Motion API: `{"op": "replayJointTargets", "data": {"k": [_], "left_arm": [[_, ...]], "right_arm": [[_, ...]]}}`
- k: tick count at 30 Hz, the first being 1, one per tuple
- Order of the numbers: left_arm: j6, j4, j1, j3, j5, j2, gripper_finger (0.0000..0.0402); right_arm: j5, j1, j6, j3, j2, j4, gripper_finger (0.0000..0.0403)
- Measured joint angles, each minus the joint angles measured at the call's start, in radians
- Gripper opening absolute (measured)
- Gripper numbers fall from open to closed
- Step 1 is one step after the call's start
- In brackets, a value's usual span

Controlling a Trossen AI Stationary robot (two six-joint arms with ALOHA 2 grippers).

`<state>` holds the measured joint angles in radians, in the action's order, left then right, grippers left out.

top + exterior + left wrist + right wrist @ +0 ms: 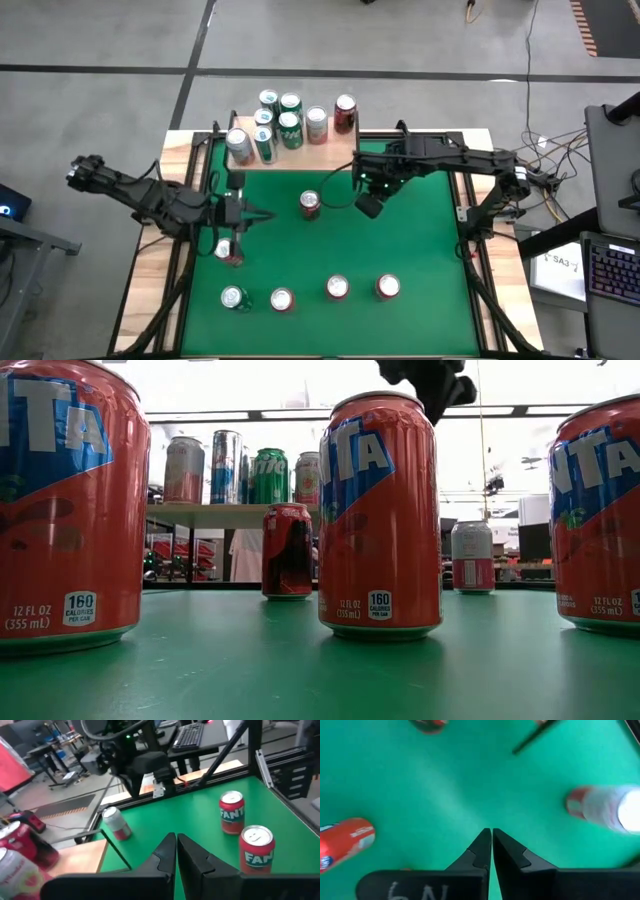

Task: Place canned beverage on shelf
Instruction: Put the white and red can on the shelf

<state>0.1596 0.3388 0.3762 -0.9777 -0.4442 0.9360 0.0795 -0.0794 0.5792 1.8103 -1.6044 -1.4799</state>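
The shelf, a light-wood board at the table's far edge, carries several upright cans. More cans stand on the green table. One dark red can is in the middle, a dark red one is at the left, and several stand in a row near the front. My left gripper hangs shut above the table, left of the middle can, pointing toward the right edge. My right gripper is shut too, right of that can, pointing down at bare green.
Black frame bars run along the table's right and left sides. The front-row orange cans stand tall in the low view, with the shelf behind them. Bare green lies between the middle can and the front row.
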Motion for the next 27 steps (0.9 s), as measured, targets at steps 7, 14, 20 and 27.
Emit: {"op": "replayJointTargets", "data": {"k": [7, 14, 20, 27], "left_arm": [[-0.038, 0.058, 0.011, 0.004, -0.113, -0.003, 0.0000], [-0.040, 0.067, 0.011, 0.004, -0.141, -0.008, 0.0000], [-0.054, 0.067, 0.011, 0.004, -0.142, -0.008, 0.0000], [-0.074, 0.071, 0.011, -0.001, -0.177, -0.029, 0.0000]], "right_arm": [[0.013, -0.048, 0.003, 0.000, 0.025, -0.048, 0.0009], [0.026, -0.179, -0.072, 0.000, 0.040, -0.057, 0.0009], [0.025, -0.316, -0.160, -0.007, 0.040, -0.056, 0.0009], [0.003, -0.464, -0.242, -0.077, 0.040, -0.049, 0.0009]]}}
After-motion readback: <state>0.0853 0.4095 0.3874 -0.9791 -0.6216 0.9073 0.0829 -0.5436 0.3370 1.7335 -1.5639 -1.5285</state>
